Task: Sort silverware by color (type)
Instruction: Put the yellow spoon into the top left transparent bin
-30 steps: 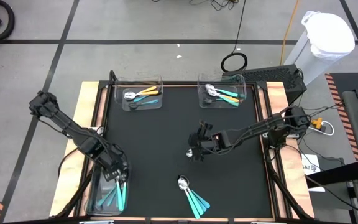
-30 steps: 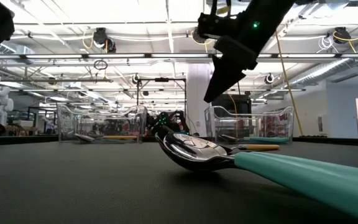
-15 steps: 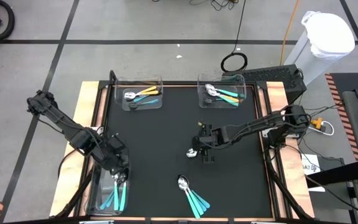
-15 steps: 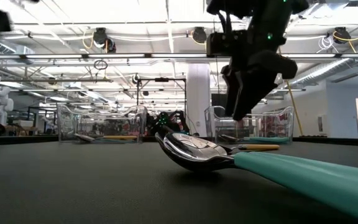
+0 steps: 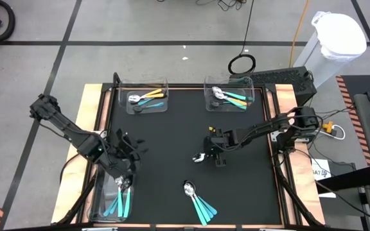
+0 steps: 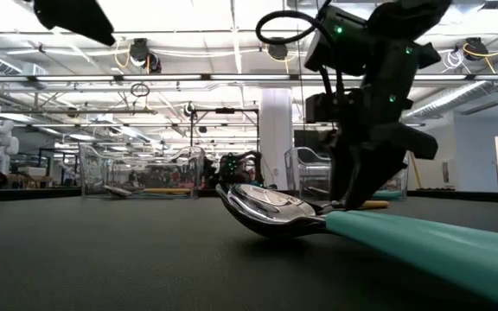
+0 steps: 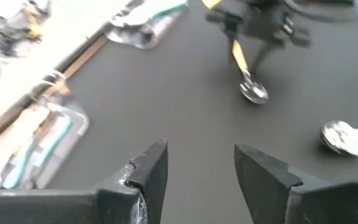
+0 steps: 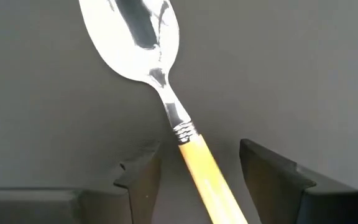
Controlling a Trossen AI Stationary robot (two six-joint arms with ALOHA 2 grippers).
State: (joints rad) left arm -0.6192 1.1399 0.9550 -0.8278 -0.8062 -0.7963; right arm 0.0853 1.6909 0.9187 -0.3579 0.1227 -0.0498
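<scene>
At the left edge of the counter [image 5: 172,128] a clear bin [image 5: 100,208] holds several teal spoons [image 5: 119,202], and the left gripper [image 5: 128,149] hangs just above its far end with its fingers apart and nothing between them, as that arm moves away toward the middle of the mat. Toward the far side stand two more clear bins: the left one [image 5: 143,96] with orange-handled spoons [image 5: 148,97] and a light blue one, the right one [image 5: 229,93] with mostly teal spoons. Near the front middle a small fan of teal-handled spoons [image 5: 198,201] lies loose on the black mat. Right of centre, the right gripper [image 8: 201,165] is down at the mat over a single orange spoon [image 8: 166,93], its fingers spread to either side of the orange handle just below the metal neck, not yet closed on it. The spoon looks light and stiff, a polished metal bowl on a slim plastic handle. Lying flat, it gives little height to pinch, and the shiny bowl would likely slide out of the pads. The handle seems the better hold, squeezed across its width near the neck so the heavier bowl does not swing the spoon downward. The orange bin at the far left appears the likely destination.
</scene>
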